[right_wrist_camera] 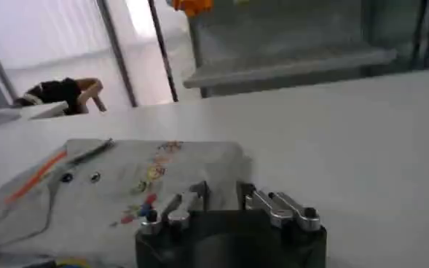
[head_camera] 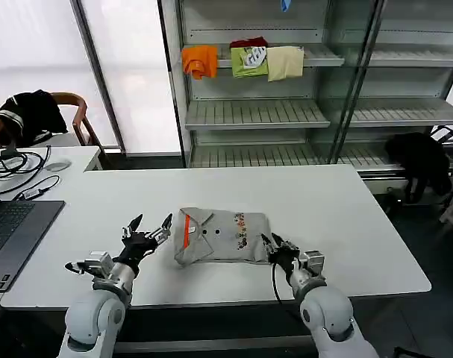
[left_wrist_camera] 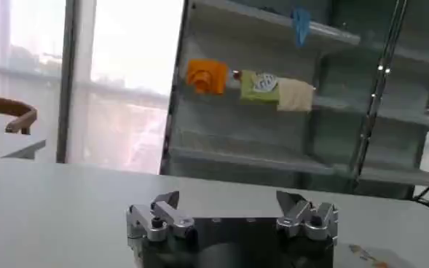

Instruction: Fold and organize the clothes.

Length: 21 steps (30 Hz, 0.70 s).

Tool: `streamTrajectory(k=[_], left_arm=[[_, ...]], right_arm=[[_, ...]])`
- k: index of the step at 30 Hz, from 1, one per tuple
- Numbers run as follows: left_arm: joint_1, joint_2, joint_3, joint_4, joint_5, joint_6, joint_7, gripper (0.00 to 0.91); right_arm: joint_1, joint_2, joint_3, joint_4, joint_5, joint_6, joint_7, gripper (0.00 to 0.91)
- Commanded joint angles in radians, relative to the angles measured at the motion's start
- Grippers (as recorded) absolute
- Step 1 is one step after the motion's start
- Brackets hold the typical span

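The white table (head_camera: 308, 194) lies bare beyond and to both sides of the folded grey shirt (head_camera: 222, 236) — open passage there. At its left edge a laptop (head_camera: 13, 231) and cables (head_camera: 21, 168) crowd the way — the shelf rack (head_camera: 256, 112) stands behind.

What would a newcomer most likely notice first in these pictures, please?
The folded grey shirt lies mid-table, orange collar lining showing, with a coloured print. The left gripper hovers open just off its collar end, and the right gripper sits at the other end. Behind, bright folded garments lie on a shelf.

place: lab or office | cues: metal shelving (head_camera: 256, 112); white table (head_camera: 301, 194); laptop (head_camera: 10, 231); cables (head_camera: 21, 168)
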Motion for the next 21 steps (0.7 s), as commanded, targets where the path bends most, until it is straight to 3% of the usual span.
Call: streamTrajectory(k=[1,3,5,7,11,14,21], left_arm=[[0.047,0.012,-0.041,0.002,-0.015,-0.081,-0.014,0.907],[0.052,0.019,-0.054,0.001,-0.029,-0.083,-0.026,0.907],[0.057,0.029,-0.07,0.003,-0.043,-0.083,-0.031,0.907],[0.06,0.035,-0.084,0.007,-0.049,-0.081,-0.034,0.907],[0.08,0.039,-0.096,0.003,-0.07,-0.081,-0.039,0.907],[0.098,0.033,-0.095,-0.016,-0.089,-0.077,-0.056,0.907],[0.116,0.038,-0.112,-0.02,-0.135,-0.07,-0.067,0.907]], right_arm=[[-0.082,-0.062,0.101,0.128,-0.415,0.126,-0.03,0.907],[-0.082,-0.089,0.156,0.144,-0.258,0.038,-0.006,0.907],[-0.069,-0.093,0.2,0.123,-0.212,0.022,0.014,0.907],[-0.055,-0.102,0.225,0.104,-0.213,0.041,0.024,0.907],[-0.035,-0.121,0.272,0.122,-0.159,-0.009,-0.006,0.907],[-0.017,-0.122,0.282,0.125,-0.144,-0.05,-0.014,0.907],[0.008,-0.135,0.266,0.109,-0.151,-0.049,-0.025,0.907]])
